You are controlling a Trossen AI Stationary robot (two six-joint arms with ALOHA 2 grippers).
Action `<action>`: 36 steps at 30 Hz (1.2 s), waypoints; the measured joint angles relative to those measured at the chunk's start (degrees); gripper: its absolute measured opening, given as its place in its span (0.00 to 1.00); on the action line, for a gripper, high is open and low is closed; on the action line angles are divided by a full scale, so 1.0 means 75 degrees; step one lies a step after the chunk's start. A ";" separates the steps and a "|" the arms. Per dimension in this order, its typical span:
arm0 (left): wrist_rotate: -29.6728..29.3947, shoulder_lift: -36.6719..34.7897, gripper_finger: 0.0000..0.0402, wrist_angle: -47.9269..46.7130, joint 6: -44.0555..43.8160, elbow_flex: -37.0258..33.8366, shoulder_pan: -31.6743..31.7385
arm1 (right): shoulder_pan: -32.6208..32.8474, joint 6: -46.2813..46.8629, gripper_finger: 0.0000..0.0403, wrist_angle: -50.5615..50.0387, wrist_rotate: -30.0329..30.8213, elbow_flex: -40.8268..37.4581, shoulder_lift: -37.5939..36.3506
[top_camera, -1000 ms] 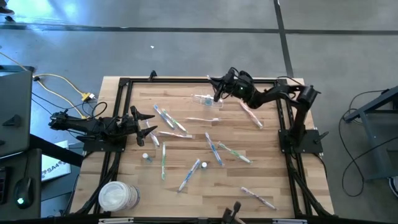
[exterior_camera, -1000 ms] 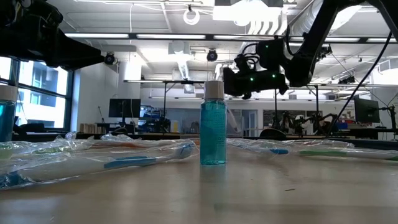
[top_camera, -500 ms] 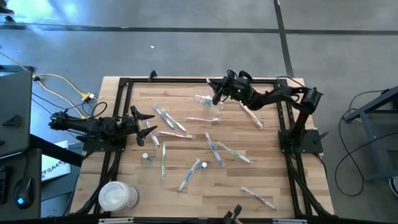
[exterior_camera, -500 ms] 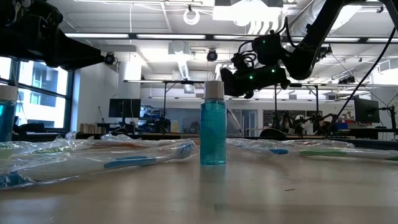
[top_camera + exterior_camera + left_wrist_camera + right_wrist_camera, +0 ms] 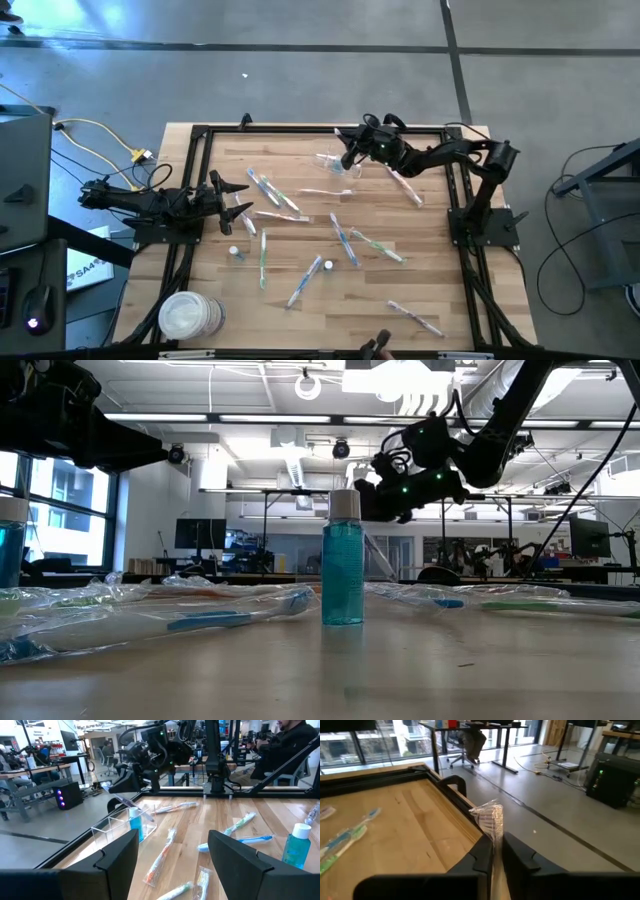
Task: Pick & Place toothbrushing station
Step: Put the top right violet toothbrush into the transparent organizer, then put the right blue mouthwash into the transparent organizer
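My left gripper (image 5: 240,200) waits at the table's left edge, fingers spread wide and empty, wrapped toothbrushes (image 5: 264,187) scattered just ahead of it and a blue-filled bottle (image 5: 235,253) beside it. Farther right, my right gripper (image 5: 346,153) hovers above the clear plastic divided box near the far rail, fingers pinched on a wrapped toothbrush (image 5: 493,824), its wrapper end poking out past my fingertips (image 5: 481,854).
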 joint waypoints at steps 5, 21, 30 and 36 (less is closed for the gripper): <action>0.0000 0.0000 0.60 0.0000 0.0000 0.0000 -0.0003 | -0.0003 -0.0002 0.17 -0.0105 0.0147 0.0000 0.0003; 0.0000 0.0000 0.60 0.0000 -0.0001 0.0000 0.0000 | 0.0225 -0.0142 0.57 -0.1395 0.1109 -0.0003 -0.0782; 0.0000 0.0000 0.60 0.0000 -0.0059 0.0000 0.0000 | 0.0657 -0.0258 0.61 -0.3700 0.1094 0.0000 -0.2639; 0.0000 -0.0002 0.60 0.0000 -0.0178 0.0000 -0.0003 | 0.1124 -0.0108 0.61 -0.5935 0.1071 0.0000 -0.3927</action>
